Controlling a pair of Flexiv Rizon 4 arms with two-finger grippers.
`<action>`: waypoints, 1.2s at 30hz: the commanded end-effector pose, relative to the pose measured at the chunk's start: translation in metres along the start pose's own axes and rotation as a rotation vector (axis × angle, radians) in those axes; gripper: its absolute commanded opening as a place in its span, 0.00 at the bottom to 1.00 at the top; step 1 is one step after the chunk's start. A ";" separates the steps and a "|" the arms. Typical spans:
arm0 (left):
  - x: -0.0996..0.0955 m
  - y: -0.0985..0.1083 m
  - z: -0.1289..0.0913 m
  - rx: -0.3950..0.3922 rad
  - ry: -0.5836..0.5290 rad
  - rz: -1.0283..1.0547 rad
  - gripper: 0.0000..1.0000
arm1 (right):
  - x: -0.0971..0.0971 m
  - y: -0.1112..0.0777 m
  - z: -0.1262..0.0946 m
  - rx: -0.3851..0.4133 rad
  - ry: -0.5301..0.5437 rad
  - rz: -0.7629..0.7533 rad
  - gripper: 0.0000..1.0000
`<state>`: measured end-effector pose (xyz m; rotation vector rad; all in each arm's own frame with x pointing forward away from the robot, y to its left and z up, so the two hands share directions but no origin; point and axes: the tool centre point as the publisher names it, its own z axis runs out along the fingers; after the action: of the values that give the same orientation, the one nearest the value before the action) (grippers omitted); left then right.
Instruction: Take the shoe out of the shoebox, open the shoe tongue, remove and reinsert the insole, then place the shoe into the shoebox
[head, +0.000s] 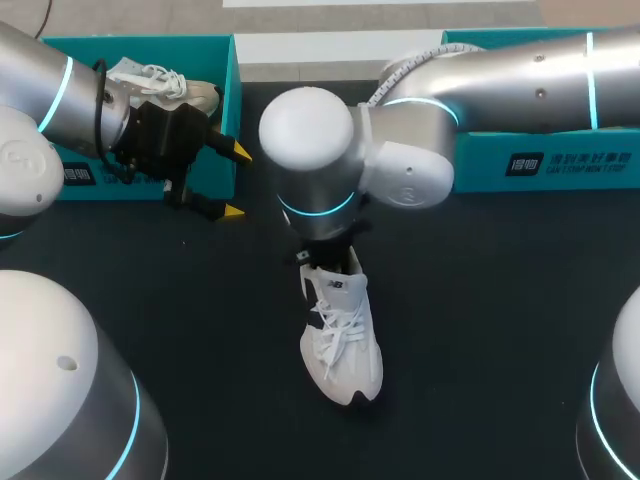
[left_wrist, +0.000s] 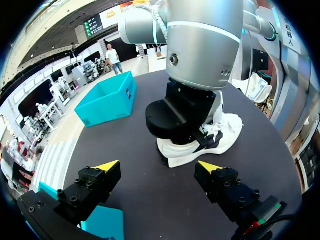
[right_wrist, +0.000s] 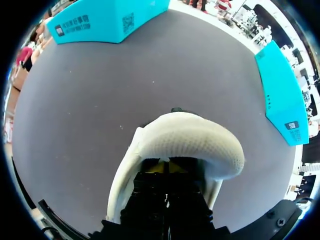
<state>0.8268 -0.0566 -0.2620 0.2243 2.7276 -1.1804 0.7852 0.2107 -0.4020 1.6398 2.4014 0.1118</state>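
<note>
Standing on its sole on the black table (head: 480, 320), the white sneaker (head: 345, 335) has its toe pointing toward the robot and its heel toward the boxes. The right arm comes across from the right and hangs over that heel. Its right gripper (right_wrist: 167, 166) is down at the shoe's opening, with a pale mesh part of the shoe arched over it. This gripper is closed. The left gripper (head: 237, 182) hovers wide open, holding nothing, just beside the front wall of the teal shoebox (head: 228, 100) on the left and well apart from the sneaker. A second sneaker (head: 165, 82) lies inside that box. Another teal box (head: 560, 165) sits at the right, behind the right arm.
</note>
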 end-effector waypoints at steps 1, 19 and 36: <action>0.000 0.000 0.000 -0.002 0.001 0.001 1.00 | 0.005 -0.003 0.008 0.006 0.044 -0.006 0.00; 0.000 0.000 0.000 -0.002 0.001 0.001 1.00 | 0.001 -0.015 -0.047 0.166 0.104 0.071 0.00; 0.000 0.000 0.000 -0.002 0.001 0.001 1.00 | 0.008 -0.052 -0.078 0.423 0.206 0.208 0.00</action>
<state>0.8268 -0.0568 -0.2620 0.2246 2.7278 -1.1805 0.7177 0.2035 -0.3388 2.1582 2.5117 -0.2272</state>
